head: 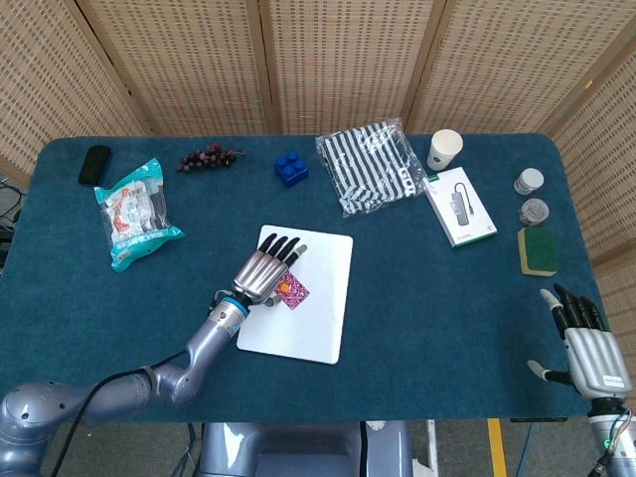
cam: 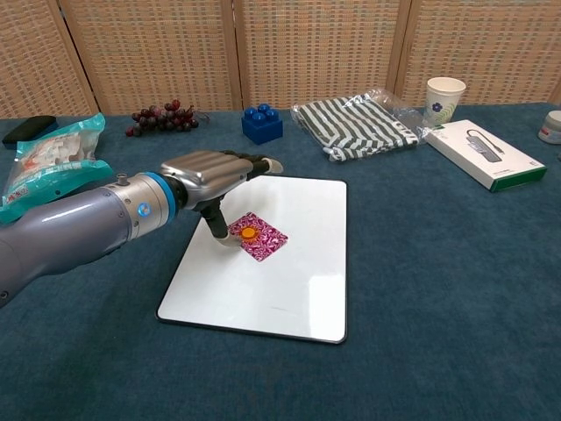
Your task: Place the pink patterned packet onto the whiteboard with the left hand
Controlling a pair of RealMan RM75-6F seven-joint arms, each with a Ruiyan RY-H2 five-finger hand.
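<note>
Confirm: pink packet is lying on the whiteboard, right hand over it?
Wrong hand. The left hand is over the pink packet, which does lie on the whiteboard; the chest view shows it. The right hand sits at the table's near right edge.

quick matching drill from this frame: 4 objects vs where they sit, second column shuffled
Things:
1. packet
2. paper cup
3. grapes
4. left hand

Places:
A. far side of the table, left of the blue block
B. on the whiteboard
C. over the whiteboard's left part, thumb on the packet
D. far right, behind the white box

Pairs: 1-B, 2-D, 3-A, 4-C
</note>
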